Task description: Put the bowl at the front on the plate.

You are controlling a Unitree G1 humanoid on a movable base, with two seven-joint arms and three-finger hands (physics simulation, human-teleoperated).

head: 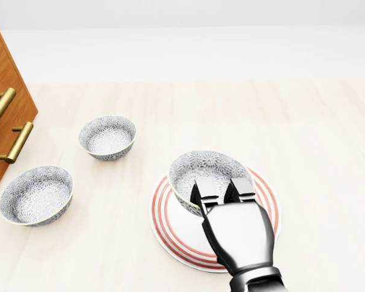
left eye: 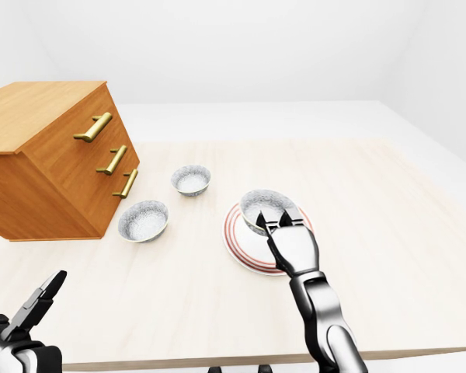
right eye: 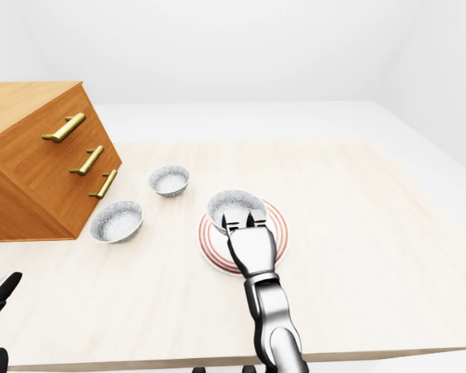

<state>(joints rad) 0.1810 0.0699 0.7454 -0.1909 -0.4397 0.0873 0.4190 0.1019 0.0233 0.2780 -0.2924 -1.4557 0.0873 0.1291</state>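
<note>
Bowl (head: 207, 173) over plate (head: 170, 226), right hand (head: 222, 196) gripping rim.

You have three bowls, all grey-and-white with a fine floral pattern: one over the plate (head: 210, 173), two more at left (head: 107, 136) (head: 36, 194). The plate (head: 170, 222) is white with red concentric rings. Your robot hand (head: 222, 193) is glossy silver with black fingertips. The tabletop (head: 304, 134) is pale wood grain. The drawer cabinet (left eye: 43, 155) is orange-brown wood with brass handles (left eye: 93, 127).
</note>
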